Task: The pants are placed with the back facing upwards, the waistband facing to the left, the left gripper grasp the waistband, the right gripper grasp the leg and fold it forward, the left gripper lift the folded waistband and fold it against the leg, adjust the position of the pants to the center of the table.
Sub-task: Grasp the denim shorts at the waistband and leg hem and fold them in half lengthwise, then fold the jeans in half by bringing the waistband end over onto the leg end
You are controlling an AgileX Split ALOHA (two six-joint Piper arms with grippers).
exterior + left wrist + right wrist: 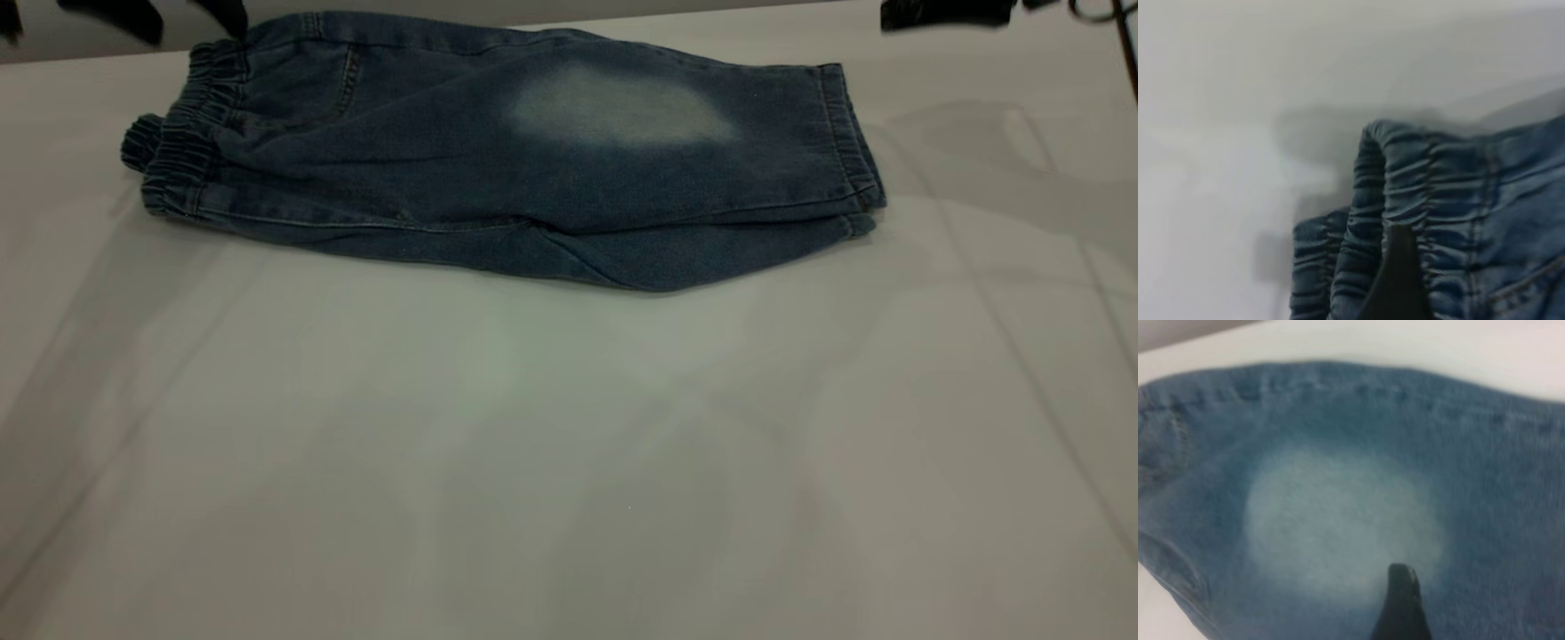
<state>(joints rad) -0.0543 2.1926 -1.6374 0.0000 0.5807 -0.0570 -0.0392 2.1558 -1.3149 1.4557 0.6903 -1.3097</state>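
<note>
The pants (pixel 498 178) lie folded lengthwise at the far side of the table (pixel 569 444). Their waistband (pixel 182 151) is at the left and the stitched hems are at the right. The leg (pixel 622 116) with the pale oval patch is on top. My left gripper (pixel 227 16) hovers at the far left just over the waistband (pixel 1405 193); one black finger (pixel 1398 280) shows above the gathers, holding nothing. My right gripper (pixel 947 12) sits at the far right edge of the exterior view, past the hems. Its one visible finger (pixel 1401 607) hangs above the pale patch (pixel 1338 520).
The wide white-grey tabletop stretches in front of the pants toward the near edge, with only faint shadows on it. A dark cable (pixel 1127 44) hangs at the far right corner.
</note>
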